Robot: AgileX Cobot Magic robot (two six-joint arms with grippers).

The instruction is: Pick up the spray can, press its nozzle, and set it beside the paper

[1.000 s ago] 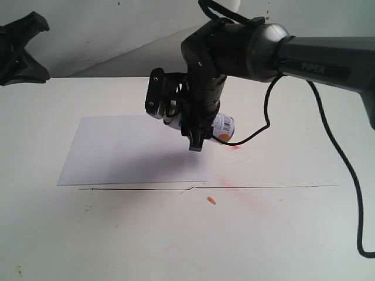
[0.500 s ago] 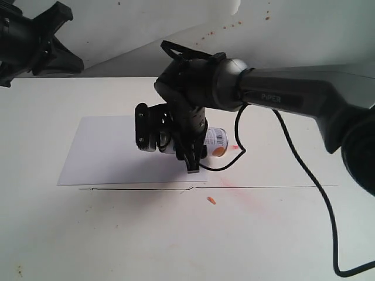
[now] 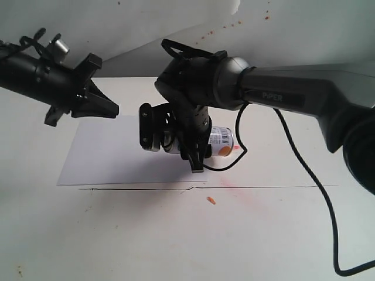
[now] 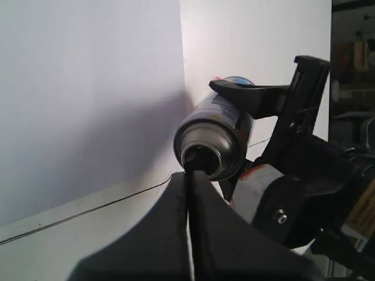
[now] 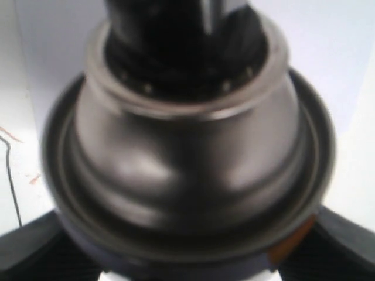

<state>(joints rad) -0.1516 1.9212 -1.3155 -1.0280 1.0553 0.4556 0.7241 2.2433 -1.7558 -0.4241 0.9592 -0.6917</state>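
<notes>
My right gripper (image 3: 190, 149) is shut on the spray can (image 3: 221, 140) and holds it on its side in the air over the right edge of the paper (image 3: 117, 152). The can's silver shoulder (image 5: 193, 158) fills the right wrist view, between the two fingers at its sides. My left gripper (image 3: 111, 109) is shut and hangs above the paper's left part, its tip pointing towards the can. In the left wrist view the closed tip (image 4: 188, 175) lines up just short of the black nozzle (image 4: 199, 158) on the can (image 4: 214, 137); whether they touch I cannot tell.
A thin black line (image 3: 263, 187) runs across the white table below the paper. A small orange scrap (image 3: 211, 200) and a faint red stain (image 3: 234, 187) lie near it. The right arm's cable (image 3: 316, 187) hangs down on the right.
The left arm has swung in from the upper left towards the can, gripper shut. The right arm shifted slightly left with the can, then held still.
</notes>
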